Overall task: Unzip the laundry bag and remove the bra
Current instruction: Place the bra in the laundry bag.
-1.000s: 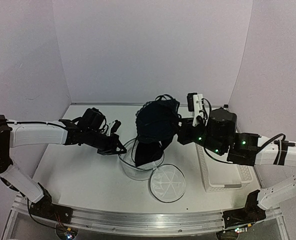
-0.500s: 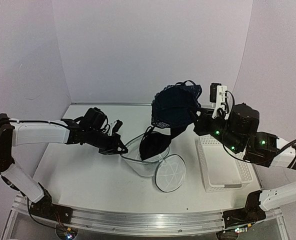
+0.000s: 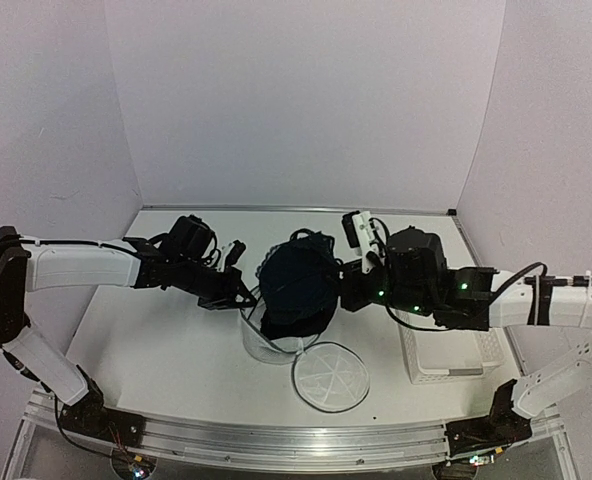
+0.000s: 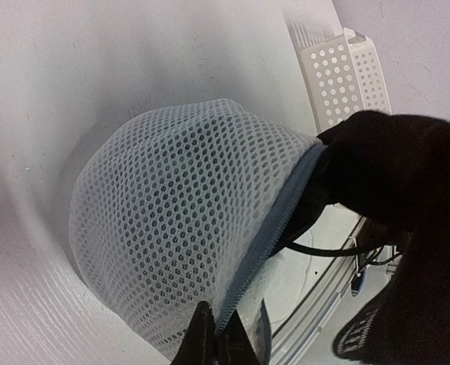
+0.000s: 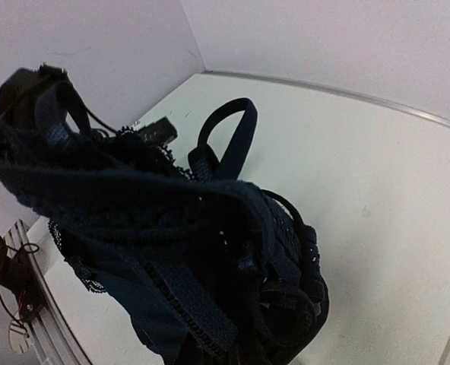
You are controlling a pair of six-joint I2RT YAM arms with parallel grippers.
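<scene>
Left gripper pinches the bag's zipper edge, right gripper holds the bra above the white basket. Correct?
Not the basket: the bra hangs above the open laundry bag, with the basket off to the right, as the top external view shows. The rest holds.

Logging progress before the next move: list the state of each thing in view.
laundry bag, unzipped, lid panel lying flat beside it
bra, partly out, lower end in the bag's mouth
left gripper, shut on the bag's zipper edge
right gripper, shut on the bra

Pale lilac walls, white table
</scene>
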